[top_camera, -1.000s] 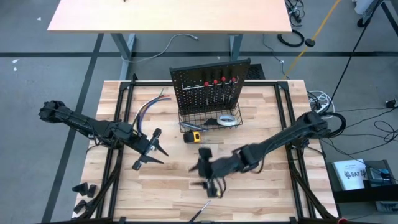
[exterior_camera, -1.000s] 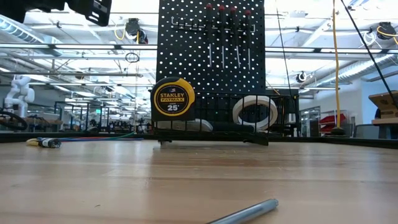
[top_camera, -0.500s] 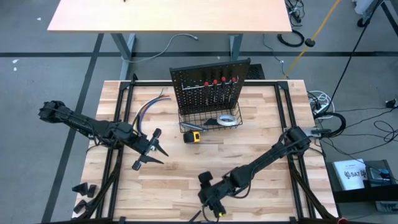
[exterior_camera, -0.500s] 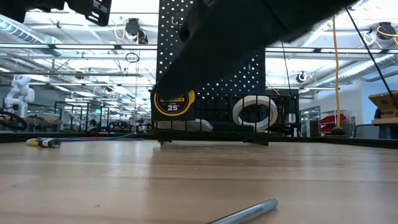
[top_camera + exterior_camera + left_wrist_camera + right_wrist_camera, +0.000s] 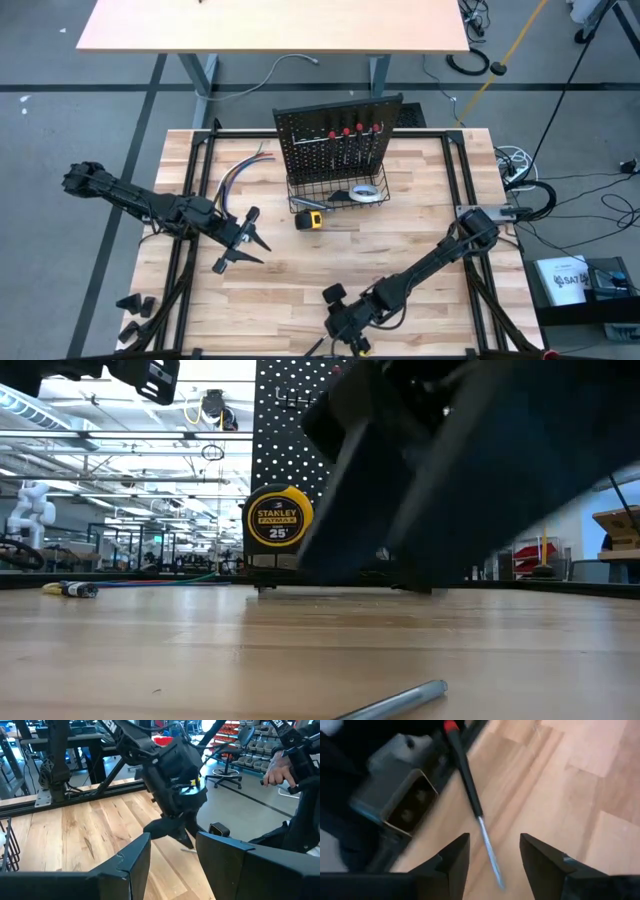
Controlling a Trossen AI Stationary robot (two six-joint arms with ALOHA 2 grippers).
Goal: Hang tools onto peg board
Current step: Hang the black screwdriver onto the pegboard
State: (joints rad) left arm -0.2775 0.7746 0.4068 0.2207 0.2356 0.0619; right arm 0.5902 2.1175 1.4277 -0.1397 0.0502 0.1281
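Right gripper (image 5: pixel 352 340): low at the table's six o'clock edge, fingers (image 5: pixel 451 860) parted with nothing between them, poised over a loose screwdriver (image 5: pixel 470 795) lying flat on the wood.

Left gripper (image 5: pixel 240 250): waiting at nine o'clock, fingers apart and empty.

Peg board (image 5: pixel 310 135): upright at twelve o'clock, four red-ended screwdrivers (image 5: pixel 352 131) hung on it.

Basket at its foot: white tape roll (image 5: pixel 367 193).

Tape measure (image 5: pixel 311 220): on the table just in front of the basket.

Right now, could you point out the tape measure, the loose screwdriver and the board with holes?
Tape measure (image 5: pixel 278 517), low view, on its yellow front label.
Screwdriver (image 5: pixel 469 780), right wrist view, on its dark handle.
Peg board (image 5: pixel 300 130), high view, on a bare left part of the panel.
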